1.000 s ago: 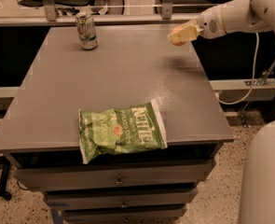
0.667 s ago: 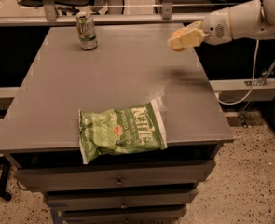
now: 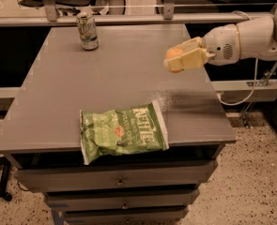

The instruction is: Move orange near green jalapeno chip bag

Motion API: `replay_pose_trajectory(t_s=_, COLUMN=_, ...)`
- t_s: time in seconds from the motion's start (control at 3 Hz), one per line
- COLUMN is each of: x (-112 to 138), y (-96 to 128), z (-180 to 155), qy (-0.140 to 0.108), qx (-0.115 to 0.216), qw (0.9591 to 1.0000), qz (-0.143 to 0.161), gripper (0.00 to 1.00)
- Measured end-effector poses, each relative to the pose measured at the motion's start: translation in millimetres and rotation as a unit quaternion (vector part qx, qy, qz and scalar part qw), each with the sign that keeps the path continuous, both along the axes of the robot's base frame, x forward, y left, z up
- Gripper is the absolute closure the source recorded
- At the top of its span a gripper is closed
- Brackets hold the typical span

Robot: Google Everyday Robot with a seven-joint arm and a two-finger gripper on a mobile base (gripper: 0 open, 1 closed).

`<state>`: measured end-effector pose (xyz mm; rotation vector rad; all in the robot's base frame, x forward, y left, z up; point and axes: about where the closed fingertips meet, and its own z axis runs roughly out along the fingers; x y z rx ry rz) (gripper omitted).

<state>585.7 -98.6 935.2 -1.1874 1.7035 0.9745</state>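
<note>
The green jalapeno chip bag (image 3: 122, 131) lies flat near the front edge of the grey table (image 3: 58, 83), white "Kettle" lettering up. My gripper (image 3: 174, 60) comes in from the right on a white arm and hangs above the table's right side, up and to the right of the bag. Its cream fingers are shut on the orange (image 3: 173, 54), a small round fruit that shows between them at the tip. The orange is in the air, well apart from the bag.
A green-and-white drink can (image 3: 88, 30) stands upright at the table's back left. Metal rails and posts run behind the table's back edge. Drawers sit under the tabletop. A cable hangs at the right beside the table.
My gripper with the orange has moved from the table's back right corner toward the front, closer to the chip bag. The bag and the can have not moved.
</note>
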Motion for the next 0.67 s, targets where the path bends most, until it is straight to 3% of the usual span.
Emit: replay_pose_trajectory(t_s=0.67, x=-70, y=30, z=-22, qy=-0.024, qx=-0.009, qw=0.9982, qz=0.055, gripper=1.0)
